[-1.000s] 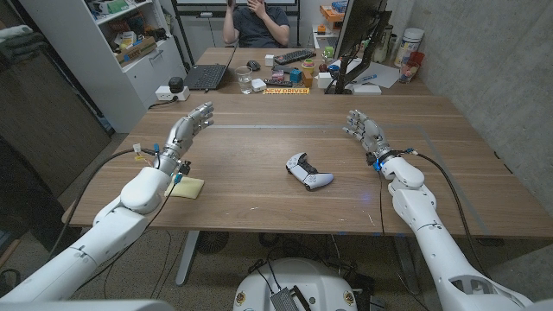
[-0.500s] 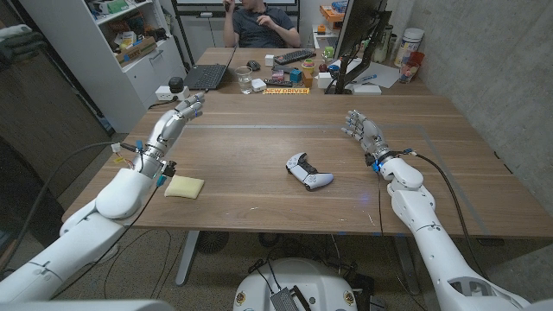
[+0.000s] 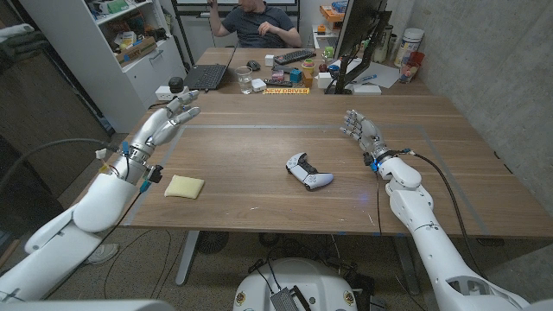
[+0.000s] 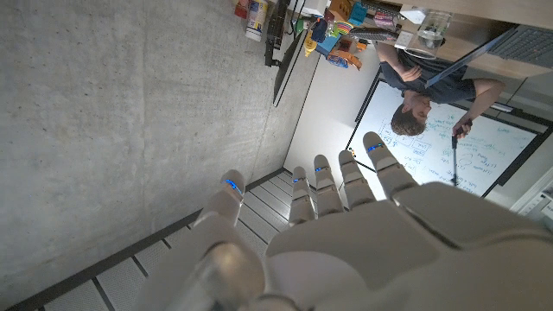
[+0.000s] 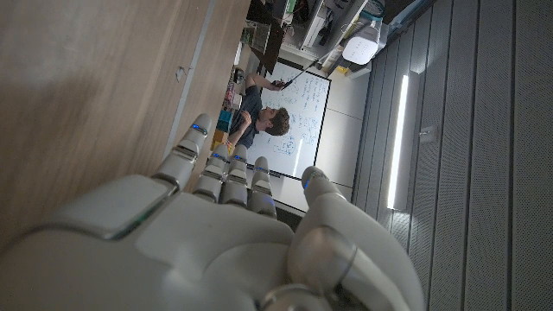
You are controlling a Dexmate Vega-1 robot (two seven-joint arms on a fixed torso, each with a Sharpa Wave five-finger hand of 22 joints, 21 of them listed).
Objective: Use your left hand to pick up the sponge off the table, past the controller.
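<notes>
I'm holding my left hand [image 3: 164,121] wide, empty, beyond the sponge [image 3: 184,186]; controller [image 3: 308,171] is lying right of the sponge, right hand [image 3: 363,131] hovering wide.

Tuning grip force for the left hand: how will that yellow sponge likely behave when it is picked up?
The sponge is a thin, flat yellow pad lying flat on the table, so probably light and soft, likely squashing or bending under the fingers. Its low edges may be awkward to get under. It should not roll or tip.
</notes>
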